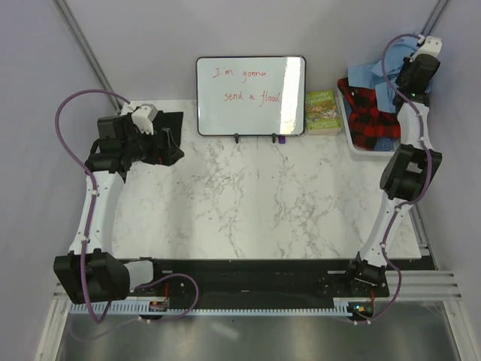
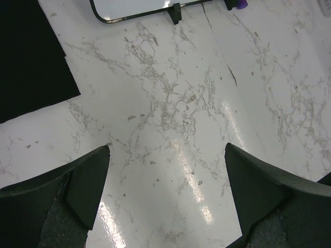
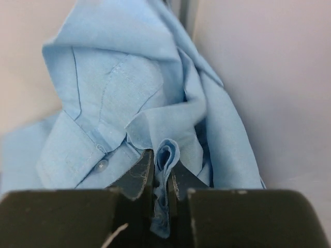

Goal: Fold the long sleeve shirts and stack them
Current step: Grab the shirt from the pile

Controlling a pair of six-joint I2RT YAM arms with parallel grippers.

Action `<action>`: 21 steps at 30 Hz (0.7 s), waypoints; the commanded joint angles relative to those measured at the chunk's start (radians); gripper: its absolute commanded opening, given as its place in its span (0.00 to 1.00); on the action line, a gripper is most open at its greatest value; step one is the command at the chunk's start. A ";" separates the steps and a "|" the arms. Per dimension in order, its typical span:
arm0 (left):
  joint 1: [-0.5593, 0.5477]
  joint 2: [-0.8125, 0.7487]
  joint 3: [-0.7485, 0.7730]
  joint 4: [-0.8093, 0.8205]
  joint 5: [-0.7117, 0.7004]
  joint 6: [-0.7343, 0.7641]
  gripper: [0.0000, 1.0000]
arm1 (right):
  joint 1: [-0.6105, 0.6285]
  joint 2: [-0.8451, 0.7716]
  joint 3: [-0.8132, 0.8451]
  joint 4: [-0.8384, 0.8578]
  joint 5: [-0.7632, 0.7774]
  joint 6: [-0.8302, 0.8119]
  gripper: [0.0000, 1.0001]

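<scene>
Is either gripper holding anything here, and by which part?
The right gripper pinches a bunched fold of the light blue shirt; the left gripper holds nothing.

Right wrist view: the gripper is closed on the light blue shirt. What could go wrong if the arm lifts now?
1. The right gripper pinches only a small bunched fold of the light blue shirt, so the cloth may slip out during the lift.
2. The shirt lies crumpled next to a red plaid cloth in the white bin; lifting could perhaps drag that cloth out too.
</scene>
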 commanded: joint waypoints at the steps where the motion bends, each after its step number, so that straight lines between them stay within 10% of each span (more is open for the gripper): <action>1: -0.002 -0.040 0.032 0.032 -0.011 -0.046 0.99 | -0.004 -0.317 0.023 0.058 -0.186 0.113 0.00; 21: -0.001 -0.149 0.032 0.014 -0.047 -0.128 0.99 | 0.183 -0.986 -0.232 -0.080 -0.735 0.421 0.00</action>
